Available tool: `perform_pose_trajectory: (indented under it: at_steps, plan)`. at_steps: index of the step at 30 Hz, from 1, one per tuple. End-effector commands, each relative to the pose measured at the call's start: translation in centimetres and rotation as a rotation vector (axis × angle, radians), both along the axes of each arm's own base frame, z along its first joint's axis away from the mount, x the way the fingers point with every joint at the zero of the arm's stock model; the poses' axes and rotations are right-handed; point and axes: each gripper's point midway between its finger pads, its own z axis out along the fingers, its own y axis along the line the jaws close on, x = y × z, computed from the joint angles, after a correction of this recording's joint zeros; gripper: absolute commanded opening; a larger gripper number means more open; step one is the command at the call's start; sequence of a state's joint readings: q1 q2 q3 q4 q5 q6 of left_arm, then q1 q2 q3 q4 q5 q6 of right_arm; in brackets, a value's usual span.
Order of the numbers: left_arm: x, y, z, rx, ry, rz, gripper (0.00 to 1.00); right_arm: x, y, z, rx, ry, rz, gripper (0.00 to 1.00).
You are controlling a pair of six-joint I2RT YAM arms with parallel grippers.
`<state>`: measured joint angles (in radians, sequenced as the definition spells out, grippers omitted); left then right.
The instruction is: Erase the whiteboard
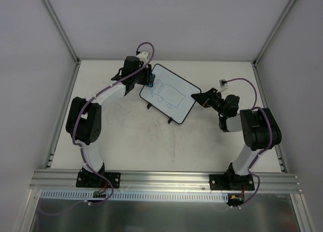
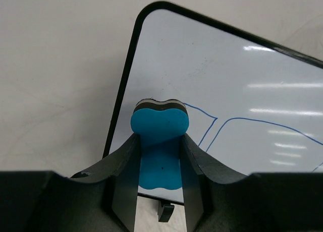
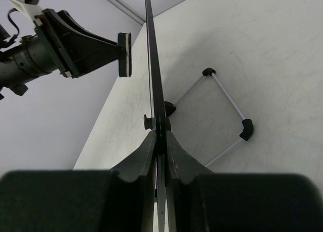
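Note:
The whiteboard (image 1: 171,95) stands tilted at the table's middle back, with blue scribbles (image 1: 162,88) on its face. My right gripper (image 1: 198,97) is shut on the board's right edge. The right wrist view shows the board edge-on (image 3: 153,65) between my right gripper's (image 3: 160,134) jaws. My left gripper (image 1: 150,79) is shut on a blue-and-black eraser (image 2: 160,122) at the board's left part (image 2: 232,75), beside a blue line (image 2: 242,122). In the right wrist view the eraser (image 3: 124,54) sits a small gap off the board's face.
A white wire stand with black corner pieces (image 3: 228,107) lies on the table behind the board. Two black feet show under the board's lower rim. Grey walls and metal posts (image 1: 59,25) enclose the table. A metal rail (image 1: 166,177) runs along the front.

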<state>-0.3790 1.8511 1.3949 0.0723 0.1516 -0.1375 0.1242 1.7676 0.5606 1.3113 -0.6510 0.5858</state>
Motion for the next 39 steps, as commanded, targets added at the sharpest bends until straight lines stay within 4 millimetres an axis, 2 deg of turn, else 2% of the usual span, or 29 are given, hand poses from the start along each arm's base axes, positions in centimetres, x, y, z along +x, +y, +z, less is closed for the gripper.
perform_pose_trajectory:
  at_steps: [1,5,12,16,24,27,39]
  plan:
    - [0.8,-1.0,-0.3,0.004,-0.014,-0.036,0.00,0.0,0.4,0.8,-0.034,-0.065,0.011,0.12]
    - [1.2,-1.5,-1.4,-0.006,0.010,-0.045,0.00,0.1,0.5,0.8,-0.035,-0.068,0.011,0.12]
    - [1.8,-2.5,-0.8,0.017,-0.040,-0.060,0.00,-0.1,0.5,0.7,-0.038,-0.067,0.011,0.12]
    - [1.7,-2.4,-1.7,0.020,-0.026,-0.046,0.00,-0.1,0.5,0.7,-0.037,-0.066,0.013,0.12]
    - [1.7,-2.5,-2.1,0.002,-0.050,-0.045,0.00,0.0,0.6,0.6,-0.036,-0.063,0.016,0.12]
    - [2.0,-2.2,-1.2,-0.016,-0.105,-0.021,0.00,0.0,0.6,0.7,-0.034,-0.064,0.016,0.12]
    - [2.6,-1.4,-1.9,-0.024,-0.118,0.032,0.00,0.1,0.6,0.6,-0.035,-0.061,0.018,0.12]
